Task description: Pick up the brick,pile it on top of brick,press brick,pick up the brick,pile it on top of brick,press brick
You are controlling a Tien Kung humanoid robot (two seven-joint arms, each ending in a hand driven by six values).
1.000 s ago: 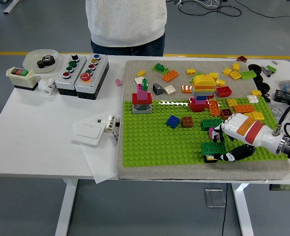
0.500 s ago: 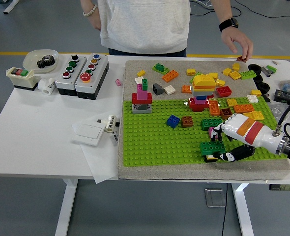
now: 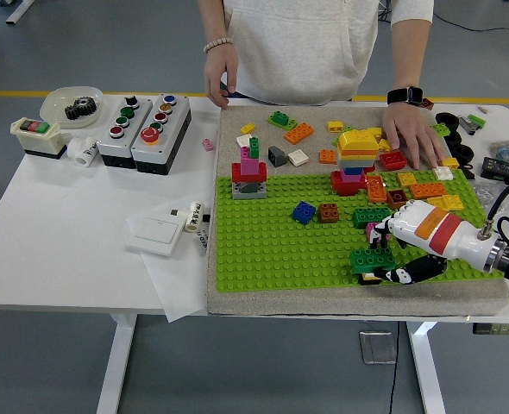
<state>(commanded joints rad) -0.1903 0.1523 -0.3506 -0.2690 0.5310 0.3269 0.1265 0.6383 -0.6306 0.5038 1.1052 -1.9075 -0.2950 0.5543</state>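
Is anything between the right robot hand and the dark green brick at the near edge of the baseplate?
Nothing visible. The right robot hand is already at the dark green brick, fingers against its right side. The person's hand rests far back among loose bricks.

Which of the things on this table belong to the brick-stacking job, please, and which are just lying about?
Part of the job:
- right hand, its fingers on the dark green brick
- green baseplate
- loose bricks
- brick towers

Just lying about:
- two button boxes
- dish with a gear
- white switch plate
- black cables
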